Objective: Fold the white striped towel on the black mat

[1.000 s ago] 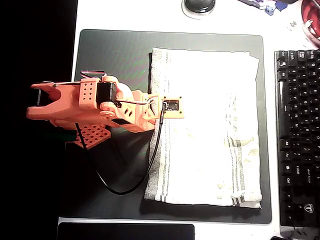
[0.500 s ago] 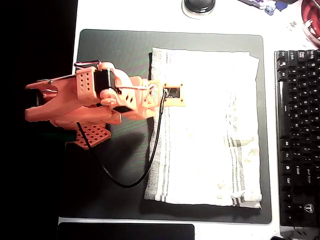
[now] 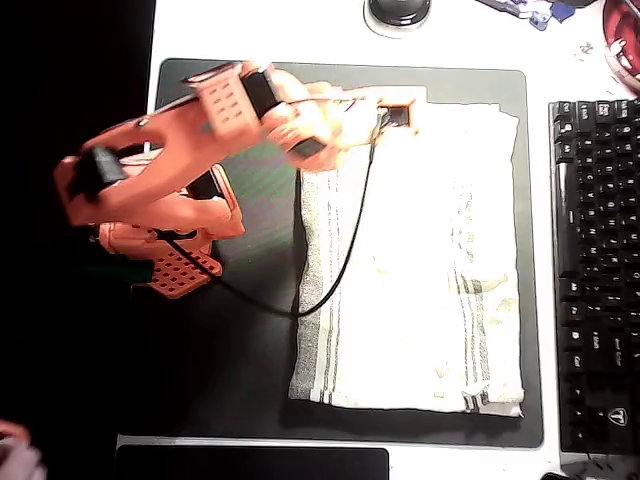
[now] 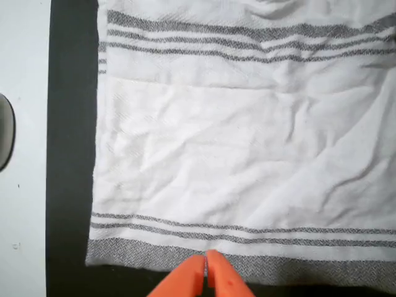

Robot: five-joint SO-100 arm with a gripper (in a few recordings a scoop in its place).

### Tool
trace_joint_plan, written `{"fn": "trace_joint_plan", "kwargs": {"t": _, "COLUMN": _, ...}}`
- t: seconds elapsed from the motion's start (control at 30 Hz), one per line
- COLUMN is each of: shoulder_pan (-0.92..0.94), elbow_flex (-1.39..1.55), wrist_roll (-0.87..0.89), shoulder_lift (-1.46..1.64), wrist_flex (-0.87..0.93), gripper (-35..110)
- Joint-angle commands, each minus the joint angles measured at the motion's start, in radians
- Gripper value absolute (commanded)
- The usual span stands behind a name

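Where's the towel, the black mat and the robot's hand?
white striped towel (image 3: 420,260), overhead view, plain middle.
black mat (image 3: 230,370), overhead view, bare part left of the towel.
hand (image 4: 205,267), wrist view, between its orange fingertips.

Overhead view: bright, even light, the white striped towel (image 3: 410,250) nearly overexposed — the strip from 7 to 11 o'clock falls into pure black. The arm (image 3: 190,150) is motion-blurred. Wrist view is soft but evenly lit — weave and stripes readable.

Orange arm (image 3: 190,150) stretched diagonally from its base at mat's left edge toward the top edge — wrist angled down. Gripper (image 4: 205,267) tips pressed together, closed — pointing at towel's striped edge.
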Motion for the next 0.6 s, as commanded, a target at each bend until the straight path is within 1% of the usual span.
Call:
{"fn": "trace_joint_plan", "kwargs": {"t": 0.0, "shoulder_pan": -0.041, "elbow_flex": -0.172, "wrist_roll": 0.026, "shoulder_lift": -0.193, "wrist_flex": -0.011, "gripper": 0}}
{"fn": "trace_joint_plan", "kwargs": {"t": 0.13, "shoulder_pan": -0.074, "elbow_flex": -0.360, "wrist_roll": 0.067, "shoulder_lift": -0.416, "wrist_flex": -0.008, "gripper": 0}}
{"fn": "trace_joint_plan", "kwargs": {"t": 0.3, "shoulder_pan": -0.107, "elbow_flex": -0.581, "wrist_roll": 0.124, "shoulder_lift": -0.637, "wrist_flex": 0.040, "gripper": 1}}
{"fn": "trace_joint_plan", "kwargs": {"t": 0.57, "shoulder_pan": -0.135, "elbow_flex": -0.810, "wrist_roll": 0.144, "shoulder_lift": -0.884, "wrist_flex": 0.129, "gripper": 12}}
